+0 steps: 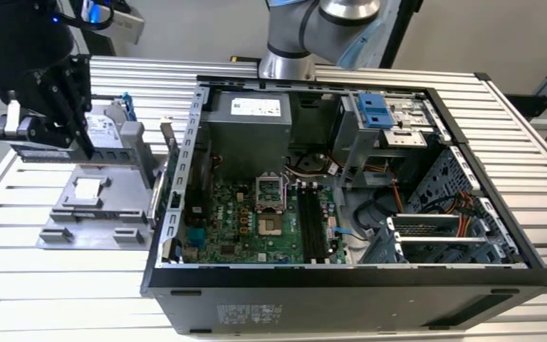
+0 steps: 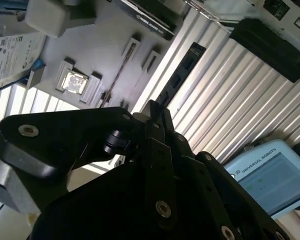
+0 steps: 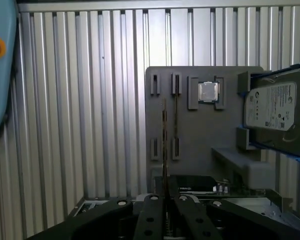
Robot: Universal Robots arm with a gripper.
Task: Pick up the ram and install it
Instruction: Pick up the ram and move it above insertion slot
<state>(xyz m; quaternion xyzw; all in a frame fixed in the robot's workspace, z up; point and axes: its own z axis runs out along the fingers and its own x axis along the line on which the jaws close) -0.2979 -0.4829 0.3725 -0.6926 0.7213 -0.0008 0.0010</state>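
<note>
So the gripper (image 3: 166, 199) was hanging over the grey holder (image 3: 200, 130), out at about nine o'clock from the open case (image 1: 350, 288) in the exterior view. Its fingers were drawn almost together with the ram (image 3: 164, 140) between them. In the first wrist view the stick showed edge-on, one thin line running out from the fingertips across the holder, between the two rows of little brackets rather than in either. Looked like a proper pinch to me, though I couldn't make out the actual contact.

What I'd worry about: that's a long, thin, stiff board held by narrow black fingers on a small patch, so any bump could make it pivot or slide in the grip. The case has a hard metal rim and loose cables (image 1: 387, 206) inside, around three o'clock from the black slots (image 1: 312, 224) on the green motherboard (image 1: 245, 214). Clip either one and the stick would arrive crooked. Those slots are narrow, so a tilted board pushed down would probably jam or flex instead of seating.

Texture-wise, the holder was matte grey and blocky. A shiny square processor (image 3: 208, 91) and a smooth-lidded hard drive (image 3: 275, 112) were parked on it at roughly one and two o'clock from the ram in the first wrist view. The table (image 3: 80, 125) underneath was ribbed bare metal, all long grooves.
</note>
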